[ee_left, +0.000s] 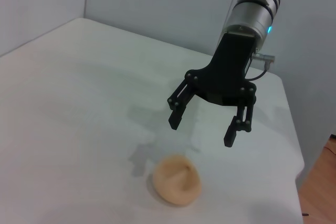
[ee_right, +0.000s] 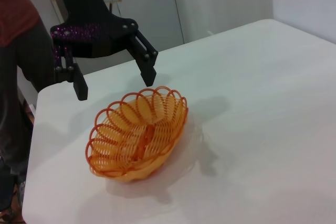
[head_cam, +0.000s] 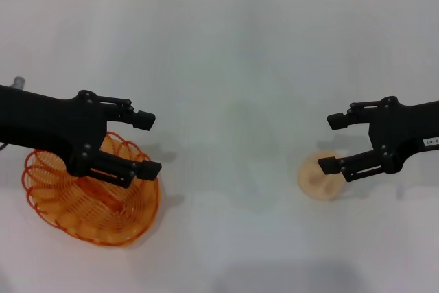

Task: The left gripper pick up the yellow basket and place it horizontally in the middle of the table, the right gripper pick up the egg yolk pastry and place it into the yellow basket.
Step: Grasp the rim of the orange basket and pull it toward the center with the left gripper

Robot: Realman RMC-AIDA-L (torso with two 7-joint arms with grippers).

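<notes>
The yellow basket [head_cam: 92, 197], an orange wire oval with a looped rim, rests on the table [head_cam: 226, 66] at the near left; the right wrist view shows it too [ee_right: 137, 135]. My left gripper [head_cam: 146, 145] hovers open above the basket's right side, holding nothing, and appears in the right wrist view [ee_right: 114, 78]. The egg yolk pastry [head_cam: 319, 176], a pale round dome, lies at the right and also shows in the left wrist view [ee_left: 177, 179]. My right gripper [head_cam: 332, 143] hangs open just above the pastry, seen from the left wrist as well [ee_left: 202, 129].
The table's far edge meets a grey wall at the back. A person in a red top [ee_right: 18, 45] stands beyond the table's left end. The table's right corner [ee_left: 294, 171] drops off close behind the right arm.
</notes>
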